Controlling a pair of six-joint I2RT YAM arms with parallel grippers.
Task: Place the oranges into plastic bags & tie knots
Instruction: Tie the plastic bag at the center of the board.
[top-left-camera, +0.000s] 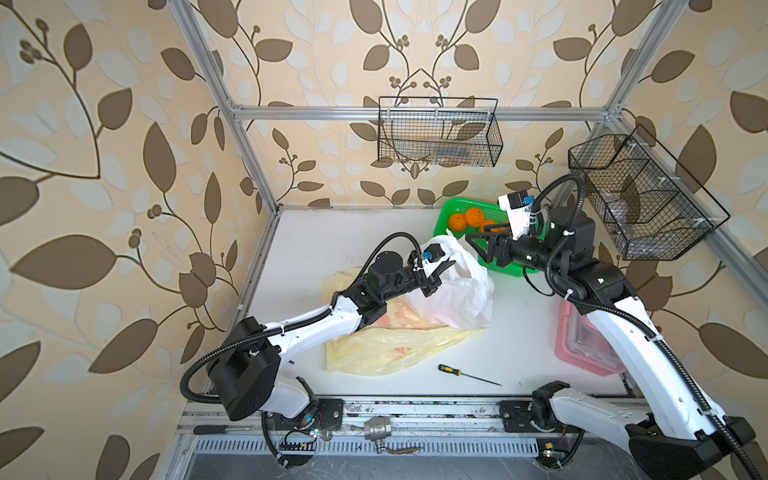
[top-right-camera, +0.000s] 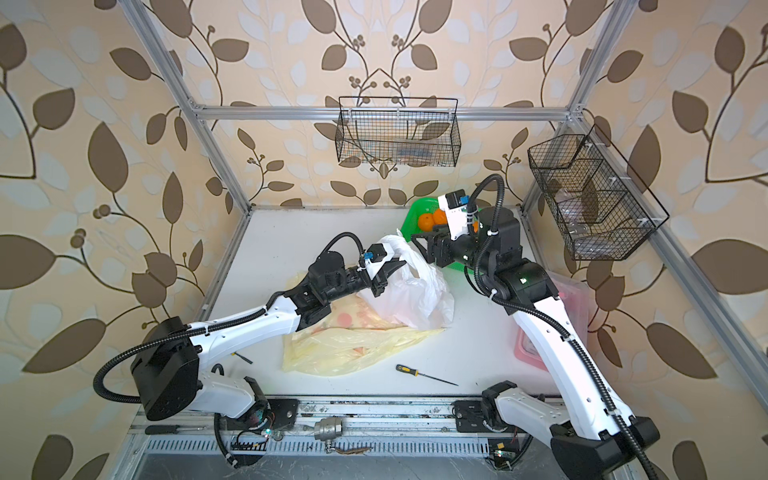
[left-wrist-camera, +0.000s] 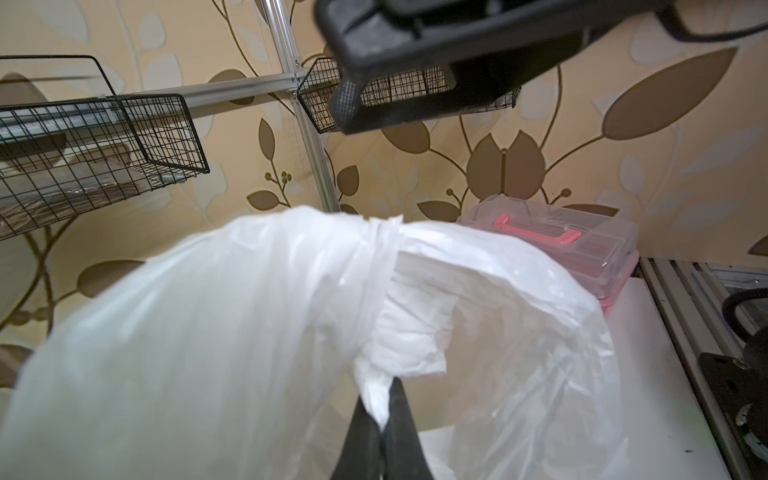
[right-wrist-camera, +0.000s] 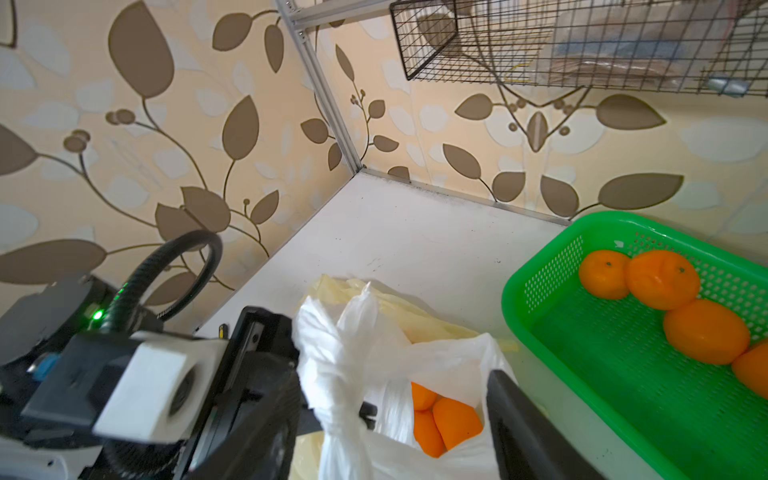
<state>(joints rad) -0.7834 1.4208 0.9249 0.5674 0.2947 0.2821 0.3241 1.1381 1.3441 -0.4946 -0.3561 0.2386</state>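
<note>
Left wrist view: left gripper (left-wrist-camera: 384, 411) is clenched on a bunched strap of the white bag (left-wrist-camera: 249, 332), with the film drawn up taut from the pinch. The bag sits near the middle of the worktop (top-left-camera: 316, 241), close against the green basket (right-wrist-camera: 540, 291) (touching or just beside, cannot tell). The right wrist view shows three oranges (right-wrist-camera: 440, 419) low in its open mouth, and four other oranges (right-wrist-camera: 663, 278) in view in the basket. Right gripper (top-left-camera: 477, 248) is released, jaws spread with nothing between them, poised by the bag's mouth on the basket side.

Judgement: this is either more loading or the start of the tie, since the mouth is open and no knot is made. To do it well, the left should hold its strap high so the fruit hangs low. The right should take the free strap near its root, not the thin wall, which looks apt to slip or tear. Yellow bags (top-left-camera: 386, 345) lie flat beneath, toward the front edge, and one could get dragged along.
</note>
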